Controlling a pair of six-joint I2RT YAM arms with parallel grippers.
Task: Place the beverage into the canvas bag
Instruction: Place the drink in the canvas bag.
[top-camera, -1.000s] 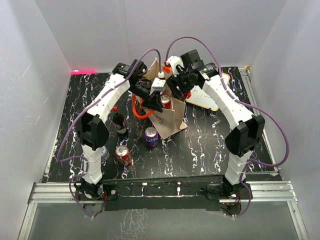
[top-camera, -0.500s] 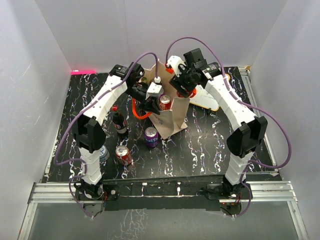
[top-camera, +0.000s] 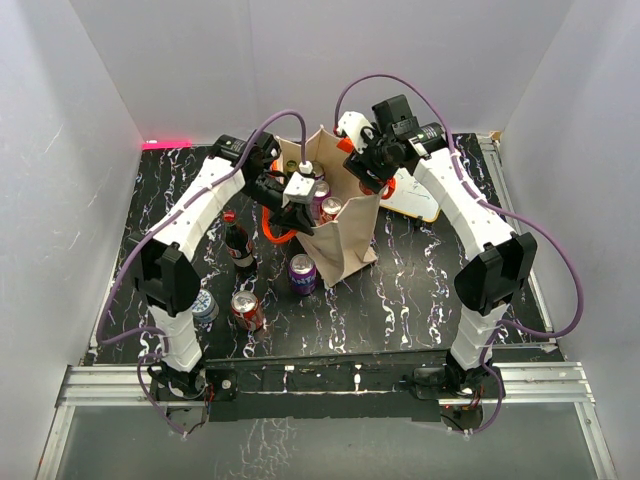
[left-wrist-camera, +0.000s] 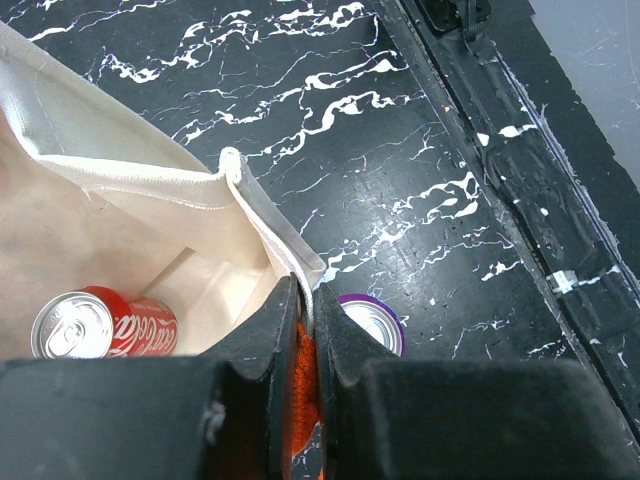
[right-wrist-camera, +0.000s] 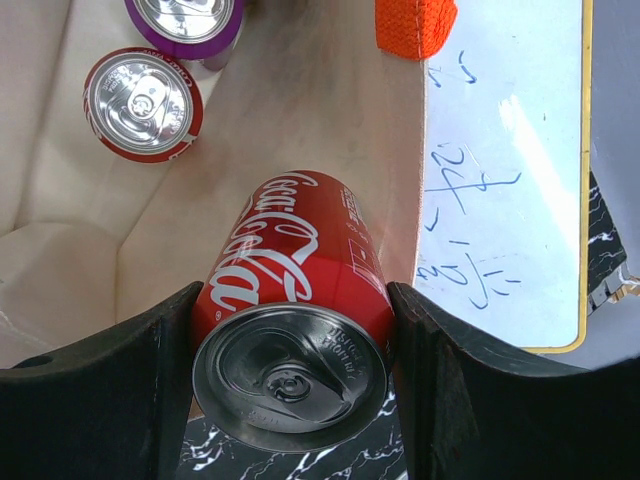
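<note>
The canvas bag (top-camera: 342, 236) stands open mid-table, beige with orange handles. My left gripper (top-camera: 296, 208) is shut on its near-left rim and the orange strap (left-wrist-camera: 305, 345), holding the mouth open. My right gripper (top-camera: 374, 176) is shut on a red Coca-Cola can (right-wrist-camera: 297, 300) and holds it tilted over the bag's right rim. Inside the bag lie a red can (right-wrist-camera: 143, 103) and a purple can (right-wrist-camera: 186, 18). The red can also shows in the left wrist view (left-wrist-camera: 100, 325).
On the table left of the bag stand a cola bottle (top-camera: 238, 246), a purple can (top-camera: 303, 273), a red can (top-camera: 246, 309) and a pale can (top-camera: 205, 305). A whiteboard (top-camera: 420, 195) lies right of the bag. White walls enclose the table.
The left gripper has pulled the rim leftward and the bag's mouth has opened wider, showing the cans inside. The right gripper with the can has shifted slightly right and up.
</note>
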